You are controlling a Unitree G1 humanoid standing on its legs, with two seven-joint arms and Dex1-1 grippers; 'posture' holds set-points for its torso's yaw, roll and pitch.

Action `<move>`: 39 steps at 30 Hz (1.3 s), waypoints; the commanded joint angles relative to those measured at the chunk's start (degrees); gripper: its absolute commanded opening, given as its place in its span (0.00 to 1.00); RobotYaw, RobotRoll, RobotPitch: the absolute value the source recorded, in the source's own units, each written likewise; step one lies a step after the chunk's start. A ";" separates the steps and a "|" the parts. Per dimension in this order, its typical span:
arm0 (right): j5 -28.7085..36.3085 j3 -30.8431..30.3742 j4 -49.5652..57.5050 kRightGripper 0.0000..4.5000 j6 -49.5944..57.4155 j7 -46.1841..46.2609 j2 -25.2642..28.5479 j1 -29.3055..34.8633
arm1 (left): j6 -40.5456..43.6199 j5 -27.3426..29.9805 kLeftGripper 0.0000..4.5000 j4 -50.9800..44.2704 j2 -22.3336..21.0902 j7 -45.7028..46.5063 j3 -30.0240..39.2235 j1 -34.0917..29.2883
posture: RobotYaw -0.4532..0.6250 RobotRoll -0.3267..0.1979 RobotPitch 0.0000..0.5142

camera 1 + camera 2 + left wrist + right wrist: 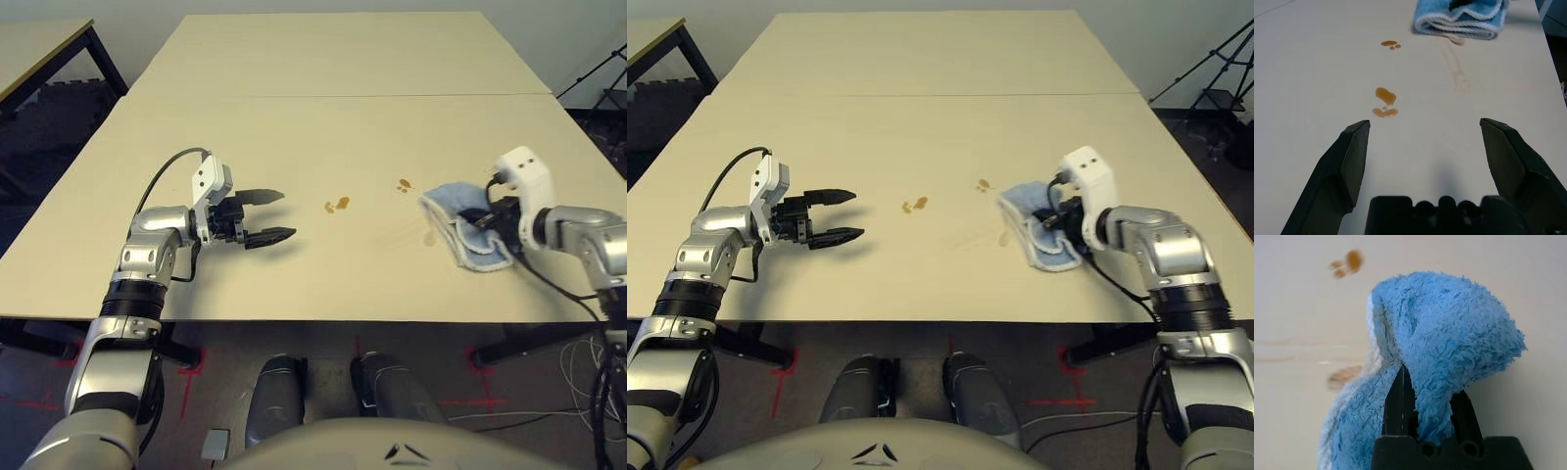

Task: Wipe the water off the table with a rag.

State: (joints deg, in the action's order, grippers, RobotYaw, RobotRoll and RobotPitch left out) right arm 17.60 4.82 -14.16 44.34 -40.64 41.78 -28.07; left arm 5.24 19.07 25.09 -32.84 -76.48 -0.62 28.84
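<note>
The right gripper [1425,401] was clenched on a fold of the rag [468,227], which lay on the table [323,137] at about 3 o'clock from centre. The water [337,205] sat in small amber blotches toward 9 o'clock of the rag — one pair near the middle, another [404,185] just beside the cloth, a smear [430,236] touching its edge. The left gripper [263,217] hovered with fingers spread, holding nothing. Best, probably, to press flat and sweep toward 9 o'clock — slowly, covering each blotch.

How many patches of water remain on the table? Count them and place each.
3 patches of water: one mid-table, one beyond the rag's far-left corner, one at its left edge, partly covered; more may hide beneath the rag.
</note>
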 commanded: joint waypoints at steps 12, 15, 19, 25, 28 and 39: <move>-4.36 1.67 -28.05 0.02 -19.50 9.50 -17.11 -15.52 | -0.38 -0.76 1.00 1.51 -4.57 -1.44 0.46 1.12 | 0.22 0.62 0.13; -6.84 0.24 -33.94 0.02 -23.33 9.81 -19.22 -17.12 | 0.18 -0.36 1.00 0.53 -5.16 -1.51 0.70 0.78 | 0.22 0.62 0.13; -8.90 -1.32 -38.43 0.02 -25.90 8.76 -21.26 -18.30 | 0.72 -0.16 1.00 -0.40 -5.60 -1.46 0.93 0.23 | 0.24 0.62 0.14; -10.02 -4.64 -36.75 0.02 -24.77 4.42 -26.45 -17.44 | 1.17 0.04 1.00 -1.38 -6.04 -1.32 0.95 -0.78 | 0.24 0.62 0.15; -9.78 -6.27 -32.55 0.02 -22.50 2.71 -29.38 -15.46 | 1.34 0.11 1.00 -1.71 -6.02 -1.23 0.95 -1.06 | 0.24 0.62 0.15; -10.05 -6.76 -25.24 0.02 -18.39 4.03 -30.86 -11.73 | 1.81 0.06 1.00 -2.22 -5.83 -1.05 0.92 -1.12 | 0.24 0.62 0.15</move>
State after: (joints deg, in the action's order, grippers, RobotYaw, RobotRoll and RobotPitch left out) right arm 8.13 -1.49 -36.55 24.53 -36.92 10.80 -41.16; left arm 6.74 19.03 23.46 -38.39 -77.53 0.02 28.34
